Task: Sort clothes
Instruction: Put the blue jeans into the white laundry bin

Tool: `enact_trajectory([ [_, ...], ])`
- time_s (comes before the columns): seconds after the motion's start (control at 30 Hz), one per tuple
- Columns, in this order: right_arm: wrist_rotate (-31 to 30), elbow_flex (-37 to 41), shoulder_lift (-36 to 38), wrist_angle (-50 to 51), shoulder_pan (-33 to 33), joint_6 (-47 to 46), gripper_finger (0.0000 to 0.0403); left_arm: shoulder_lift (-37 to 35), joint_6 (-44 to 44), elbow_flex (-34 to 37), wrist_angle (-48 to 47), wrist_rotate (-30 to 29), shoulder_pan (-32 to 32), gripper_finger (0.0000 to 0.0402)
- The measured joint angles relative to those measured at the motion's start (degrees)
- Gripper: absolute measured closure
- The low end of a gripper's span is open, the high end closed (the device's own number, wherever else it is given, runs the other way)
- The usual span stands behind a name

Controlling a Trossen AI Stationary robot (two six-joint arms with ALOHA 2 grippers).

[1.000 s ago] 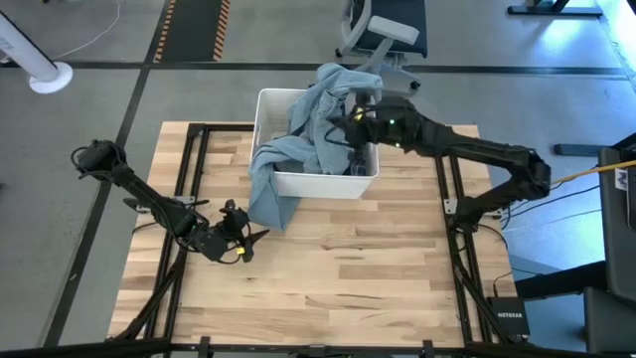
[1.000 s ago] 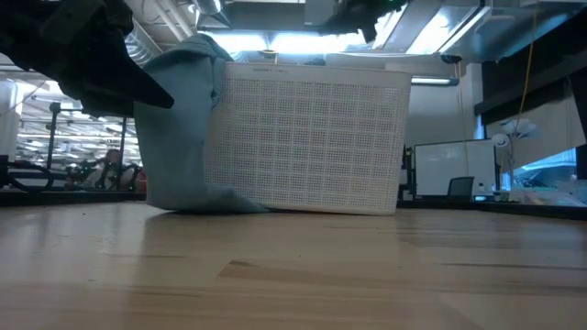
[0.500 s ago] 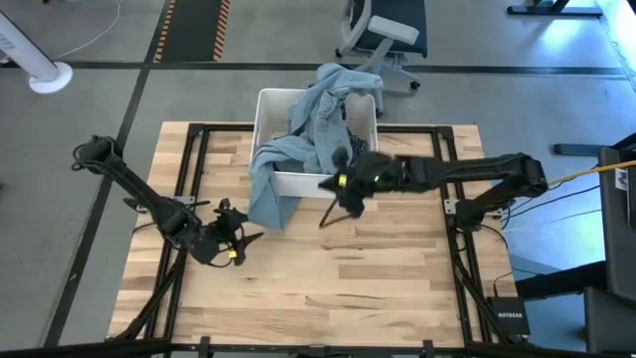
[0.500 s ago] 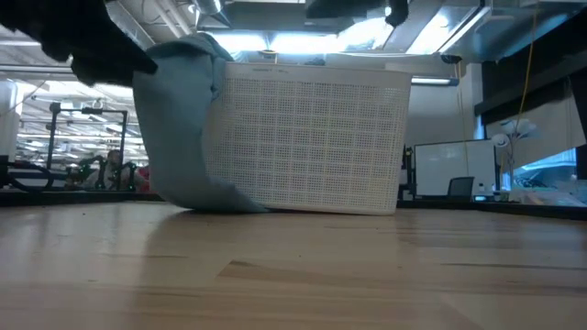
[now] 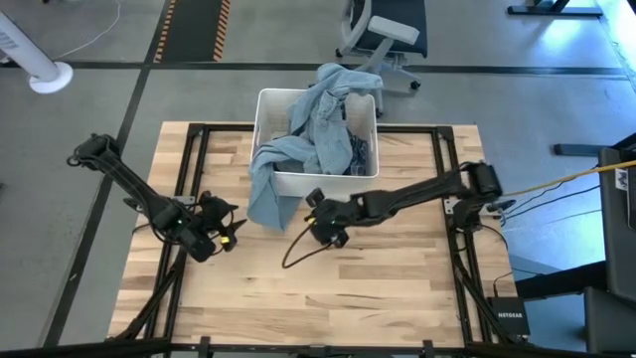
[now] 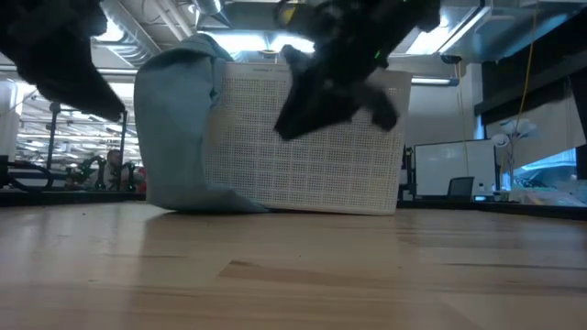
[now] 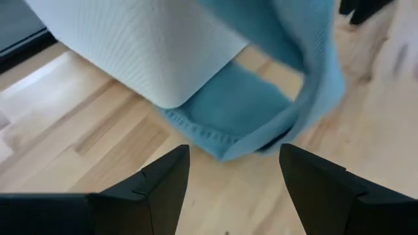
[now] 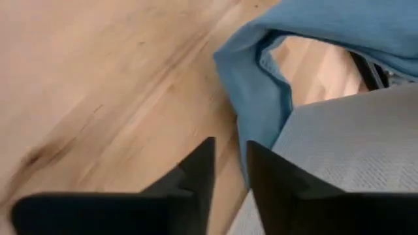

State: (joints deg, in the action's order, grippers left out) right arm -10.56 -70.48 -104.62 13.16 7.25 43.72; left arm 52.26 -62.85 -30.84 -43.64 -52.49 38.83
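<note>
A white bin (image 5: 328, 185) stands at the table's far middle. A light-blue denim shirt (image 5: 320, 109) is draped over its front-left corner, and the hem (image 5: 266, 205) rests on the table. Dark garments (image 5: 288, 155) lie inside the bin. My right gripper (image 5: 323, 227) hovers just in front of the bin, its fingers (image 8: 196, 170) almost together. Its own thin dark cable loops out from it toward the near left. My left gripper (image 5: 229, 225) is open and empty, left of the hem, which shows ahead of it in its wrist view (image 7: 261, 117). My right gripper is slightly open and empty. The right wrist view shows nothing between the fingertips. The cable curves away and back to the gripper.
The bin also shows in the low view (image 6: 312, 137), with the shirt (image 6: 174, 128) hanging down its left side. Bare wood (image 5: 328, 298) fills the table's near half. Black frame rails (image 5: 447, 199) run along both sides. An office chair (image 5: 383, 35) stands behind the table.
My right gripper has come out of the bin, over its front wall, toward the table's near-left and down, with nothing in its fingers. My left gripper has shifted slightly toward the left edge. The denim shirt has stayed draped as before.
</note>
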Motion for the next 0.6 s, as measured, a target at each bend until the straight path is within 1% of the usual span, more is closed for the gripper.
enact_trajectory([
  [0.1,-2.90,0.00,-3.67,-5.72,0.04,-1.60,0.0251,0.51,-0.90,2.23,0.79,0.00,0.00,0.0169],
  [0.2,-2.83,0.00,-6.00,-11.91,-0.09,-3.45,0.0203,1.05,-2.53,4.84,2.35,-0.07,0.04,0.0169],
  [0.3,-1.50,-0.02,-7.80,-18.82,-0.11,-4.49,0.0169,1.21,-2.71,7.68,6.14,-1.45,0.04,0.0169],
  [0.43,-0.51,-0.07,-10.62,-26.71,-0.13,-8.54,0.0145,1.21,0.34,10.77,12.68,-3.78,-0.02,0.0169],
  [0.6,-0.36,-0.10,-13.99,-32.62,-0.13,-11.52,0.0141,1.82,-0.14,13.49,16.02,-4.16,-2.34,0.0169],
])
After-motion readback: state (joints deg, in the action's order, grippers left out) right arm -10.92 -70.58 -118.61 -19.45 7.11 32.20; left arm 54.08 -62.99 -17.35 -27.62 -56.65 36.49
